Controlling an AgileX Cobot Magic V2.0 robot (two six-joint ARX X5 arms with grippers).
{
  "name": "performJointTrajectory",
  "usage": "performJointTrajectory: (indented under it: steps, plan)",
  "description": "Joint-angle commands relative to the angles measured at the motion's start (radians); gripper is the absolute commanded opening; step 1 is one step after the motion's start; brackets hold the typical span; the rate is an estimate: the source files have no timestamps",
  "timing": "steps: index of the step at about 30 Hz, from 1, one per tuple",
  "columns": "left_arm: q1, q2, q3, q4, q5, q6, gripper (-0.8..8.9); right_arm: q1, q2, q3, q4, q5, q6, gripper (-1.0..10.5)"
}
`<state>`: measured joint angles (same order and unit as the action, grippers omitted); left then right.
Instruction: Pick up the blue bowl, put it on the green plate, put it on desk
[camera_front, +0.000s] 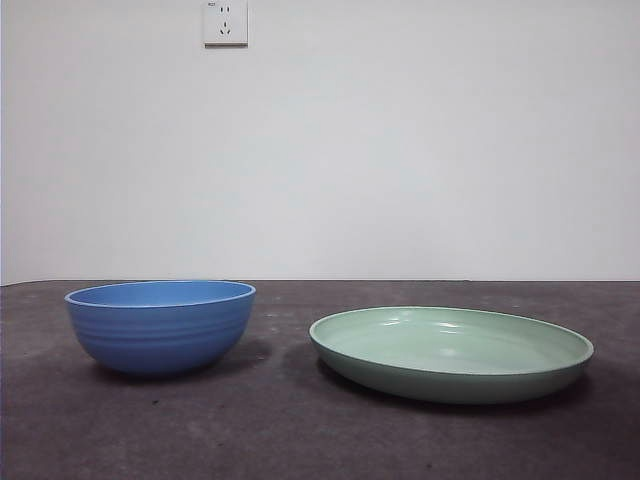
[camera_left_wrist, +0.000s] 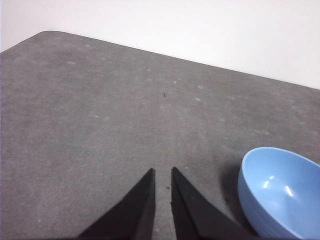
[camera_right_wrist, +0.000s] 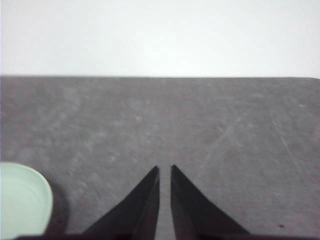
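Left gripper (camera_left_wrist: 162, 172), seen from its own wrist camera, hangs above bare desk (camera_left_wrist: 125, 115) with its two black jaws drawn nearly together, only a thin slit between the tips, and nothing held between them. Just beside it sits the blue bowl (camera_left_wrist: 282, 192), upright and empty, its lighter inner wall catching two small highlights. Right gripper (camera_right_wrist: 164, 170) is likewise closed to a narrow slit over bare desk and grips nothing; the edge of the green plate (camera_right_wrist: 22, 200) shows off to one side of it. From the front, neither arm enters the view. Blue bowl (camera_front: 160, 325) stands upright on the desk (camera_front: 300, 430) at the left, faint ridges ringing its outer wall. Green plate (camera_front: 450, 352) lies flat on the desk at the right, near the bowl but apart from it, with a strip of desk between. Behind, a white wall carries a wall socket (camera_front: 225, 22).
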<state>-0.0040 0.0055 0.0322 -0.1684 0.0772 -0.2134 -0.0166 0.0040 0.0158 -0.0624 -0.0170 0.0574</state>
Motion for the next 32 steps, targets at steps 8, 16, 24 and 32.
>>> performJointTrajectory:
  steps: [8,16,24,32]
  plan:
    - [0.002,0.0,0.015,0.034,0.0,-0.039,0.1,0.001,0.008,0.044,0.034,-0.053,0.199,0.1]
    - [0.002,0.1,0.178,0.085,-0.034,-0.095,0.1,0.002,0.158,0.183,0.031,-0.107,0.335,0.1]
    - [0.002,0.348,0.426,0.058,0.0,-0.112,0.1,0.002,0.422,0.416,-0.019,-0.268,0.334,0.1]
    - [0.002,0.589,0.704,-0.095,0.154,-0.085,0.1,0.008,0.666,0.66,-0.218,-0.444,0.286,0.1]
